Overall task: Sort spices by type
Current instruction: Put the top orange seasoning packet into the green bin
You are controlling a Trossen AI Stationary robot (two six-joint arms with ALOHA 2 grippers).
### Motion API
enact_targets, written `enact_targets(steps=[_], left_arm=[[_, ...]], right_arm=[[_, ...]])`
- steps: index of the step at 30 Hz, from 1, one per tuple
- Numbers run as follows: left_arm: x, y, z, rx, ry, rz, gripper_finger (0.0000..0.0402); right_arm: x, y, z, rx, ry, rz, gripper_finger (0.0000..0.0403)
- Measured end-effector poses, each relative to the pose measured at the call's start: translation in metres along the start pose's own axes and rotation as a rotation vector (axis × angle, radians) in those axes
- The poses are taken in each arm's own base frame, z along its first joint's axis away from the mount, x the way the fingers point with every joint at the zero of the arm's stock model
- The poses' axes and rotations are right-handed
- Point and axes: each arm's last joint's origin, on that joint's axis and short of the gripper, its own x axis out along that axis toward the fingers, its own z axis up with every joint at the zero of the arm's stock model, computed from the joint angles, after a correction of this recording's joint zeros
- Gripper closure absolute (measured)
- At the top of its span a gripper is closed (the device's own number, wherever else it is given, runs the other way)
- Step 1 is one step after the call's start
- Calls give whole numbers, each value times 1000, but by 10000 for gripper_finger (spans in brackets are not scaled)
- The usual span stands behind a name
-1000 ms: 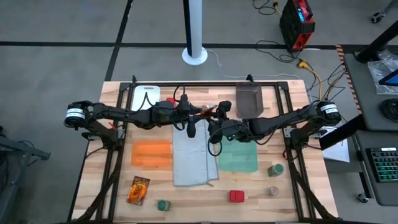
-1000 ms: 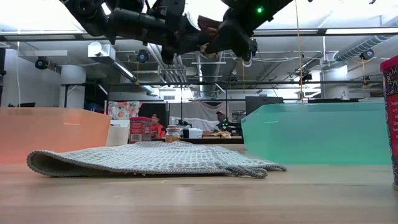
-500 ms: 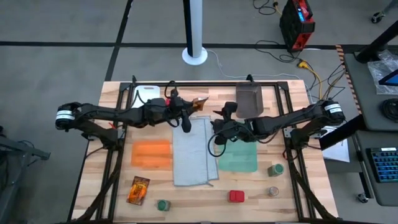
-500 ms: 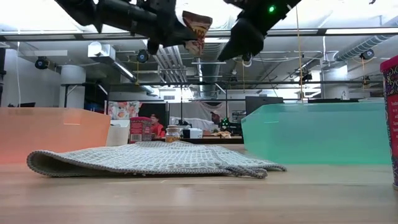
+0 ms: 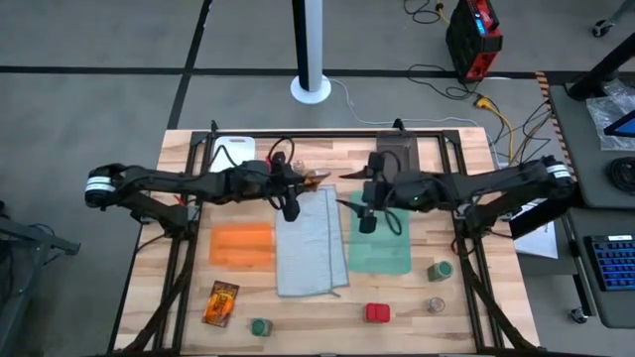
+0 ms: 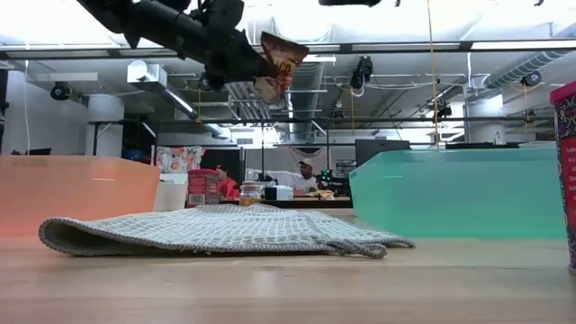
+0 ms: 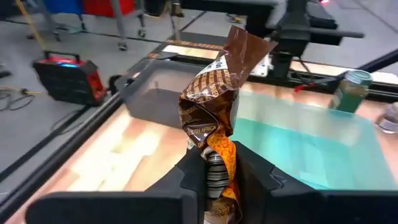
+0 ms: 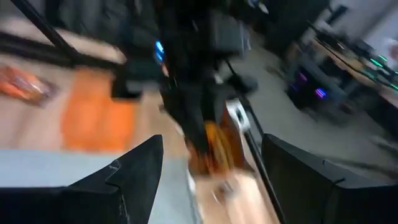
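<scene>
Packet (image 7: 214, 106) in the left gripper (image 7: 214, 163): crinkled foil-like film, glossy, creased all over. Second packet (image 5: 220, 302) on the table has the same shiny finish. Table (image 5: 149, 297): pale wood planks, matt, grain visible. Grey cloth (image 6: 216, 229): coarse knit, rough (weave clear in the low view). Orange tray (image 5: 241, 245) and green tray (image 5: 380, 248): smooth, translucent plastic. Gripper fingers (image 7: 255, 177): dark matt plastic. Bin (image 5: 397, 159): smooth dark grey plastic.
</scene>
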Motion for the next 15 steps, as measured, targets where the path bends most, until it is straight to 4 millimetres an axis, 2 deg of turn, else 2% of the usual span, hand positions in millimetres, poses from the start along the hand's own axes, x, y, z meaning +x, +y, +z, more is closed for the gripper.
enact_targets(steps=[15], left_arm=[[3,-17,5,10,-83,-147,355]], right_arm=[[34,-5,-17,-24,42,-23,163]])
